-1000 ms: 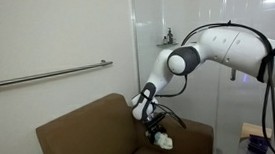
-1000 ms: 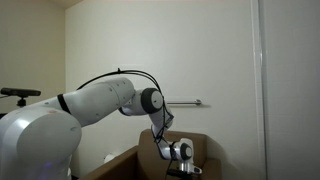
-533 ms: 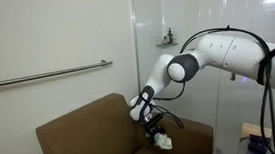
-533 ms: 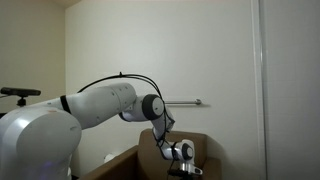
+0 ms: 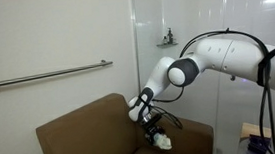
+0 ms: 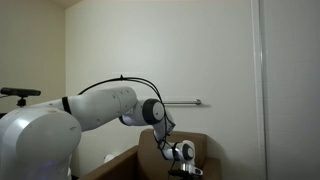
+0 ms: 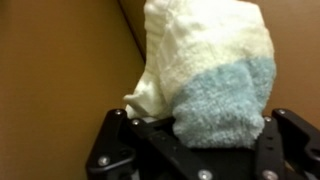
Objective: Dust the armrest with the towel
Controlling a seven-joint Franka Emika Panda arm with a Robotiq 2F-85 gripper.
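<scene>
Biggest thing here is the brown armchair, sat low against a plain pale wall. In an exterior view its back and armrests show at the bottom edge.

Next is the white arm. It comes in from the side, bends at a big round joint and reaches down to the chair. In an exterior view its bulky base end fills most of the near side of the shot.

There's a metal grab rail running across the wall above the chair back, and it shows in both exterior views.

The armrest is the padded edge of the chair on the side nearest the arm. The tool is right down at it, wrist angled over the inner side. In an exterior view the tool sits just in front of the chair back.

The towel is a small pale bundle at the tip of the tool, right at the armrest. From out here I can't swear it's actually pressing on the fabric.

The wrist view makes it clearer. The towel is bunched up, cream on one part and light blue on the other, and the tool has it clamped between its two black fingers. All around the towel is brown upholstery, with a dark seam running off toward the top.
</scene>
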